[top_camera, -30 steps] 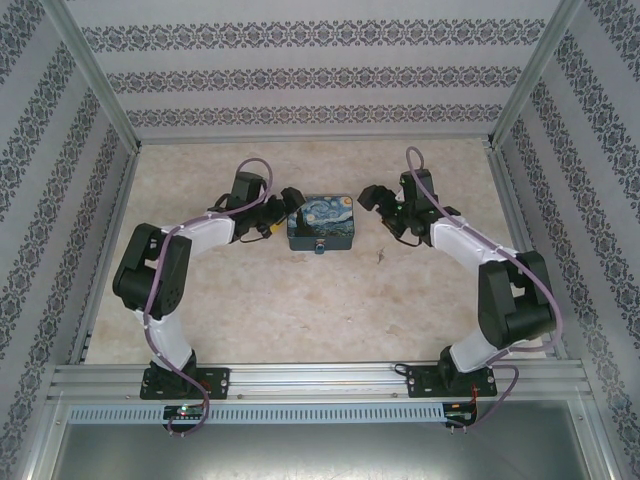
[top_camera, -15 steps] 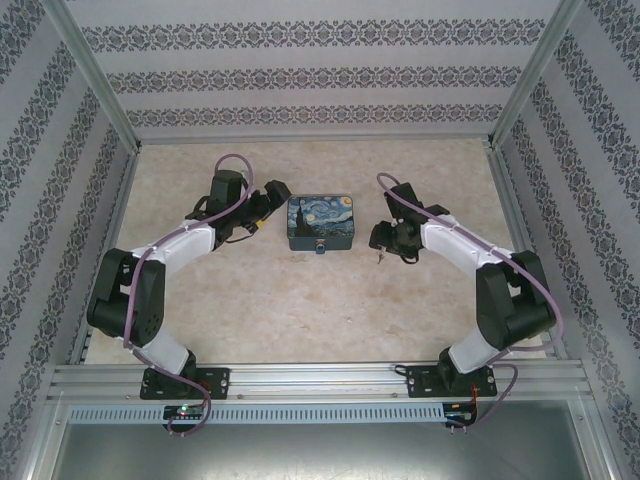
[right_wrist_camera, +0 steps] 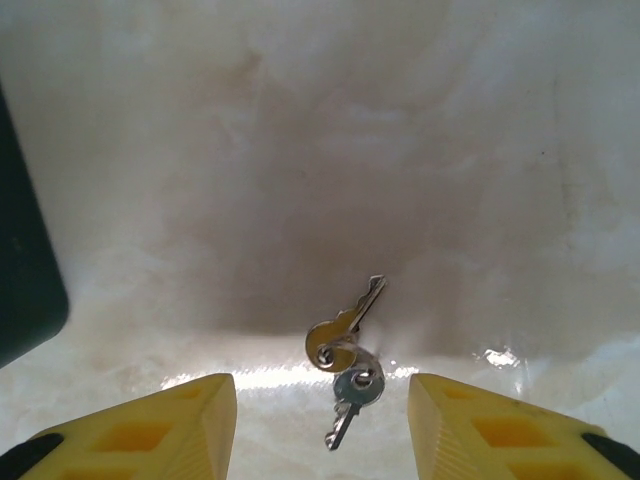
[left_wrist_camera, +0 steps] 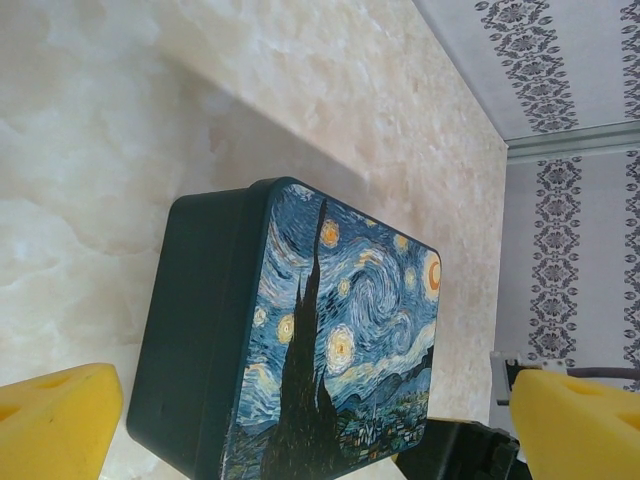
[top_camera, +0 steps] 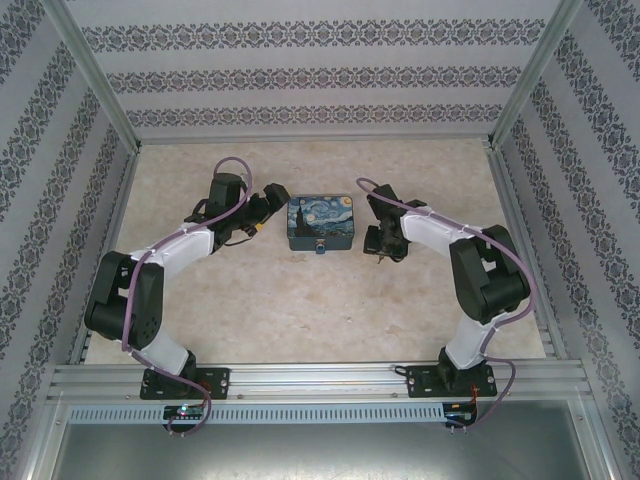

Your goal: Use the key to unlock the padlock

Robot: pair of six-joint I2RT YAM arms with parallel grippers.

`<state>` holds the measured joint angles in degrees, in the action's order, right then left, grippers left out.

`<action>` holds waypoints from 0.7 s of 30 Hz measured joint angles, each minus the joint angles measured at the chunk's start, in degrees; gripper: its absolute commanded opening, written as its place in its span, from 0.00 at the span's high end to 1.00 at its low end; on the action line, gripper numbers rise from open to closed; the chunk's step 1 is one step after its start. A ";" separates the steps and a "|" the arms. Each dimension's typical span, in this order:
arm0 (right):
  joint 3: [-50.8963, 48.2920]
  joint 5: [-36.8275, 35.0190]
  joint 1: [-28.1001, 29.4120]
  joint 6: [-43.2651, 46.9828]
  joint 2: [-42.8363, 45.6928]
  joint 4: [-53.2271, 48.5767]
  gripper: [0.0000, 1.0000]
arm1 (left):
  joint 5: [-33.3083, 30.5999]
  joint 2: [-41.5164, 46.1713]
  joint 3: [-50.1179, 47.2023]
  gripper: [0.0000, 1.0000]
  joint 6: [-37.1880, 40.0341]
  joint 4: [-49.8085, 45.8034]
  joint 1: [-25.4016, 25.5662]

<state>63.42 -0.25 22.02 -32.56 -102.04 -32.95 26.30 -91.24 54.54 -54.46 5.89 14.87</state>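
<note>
Right tool [right_wrist_camera: 318, 420]: jaws half open and closing, aimed down at the table [top_camera: 300, 310], holding nothing. Key [right_wrist_camera: 341, 330] lies flat on the table just beyond the yellow fingertips [right_wrist_camera: 180, 415] (actually two on one ring: this brass-toned one farther out, a silver key [right_wrist_camera: 352, 395] in the gap between the tips). Neither fingertip touches them. Painted box [top_camera: 320, 222] sits mid-table; its dark corner shows at the left edge of the right wrist view, so the key is right of the box and apart from it. Padlock [top_camera: 320, 247]: small blue item against the near wall of the box, centred. Left tool [top_camera: 266, 206]: also open and empty, close by the box's left side; contact cannot be told.
</note>
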 measured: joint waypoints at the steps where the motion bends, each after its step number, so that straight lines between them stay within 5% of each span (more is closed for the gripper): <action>1: 0.09 -0.02 0.00 0.00 -0.33 -0.02 0.52 | 0.00 0.00 -0.04 0.00 0.00 0.00 0.00; 21: 1.64 -1.90 0.00 1.25 -3.74 -1.46 0.70 | 0.00 0.00 -0.35 0.00 -0.04 0.17 0.02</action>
<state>65.06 -2.15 22.02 -31.31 -105.78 -34.41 26.30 -91.24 54.19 -54.50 6.07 14.90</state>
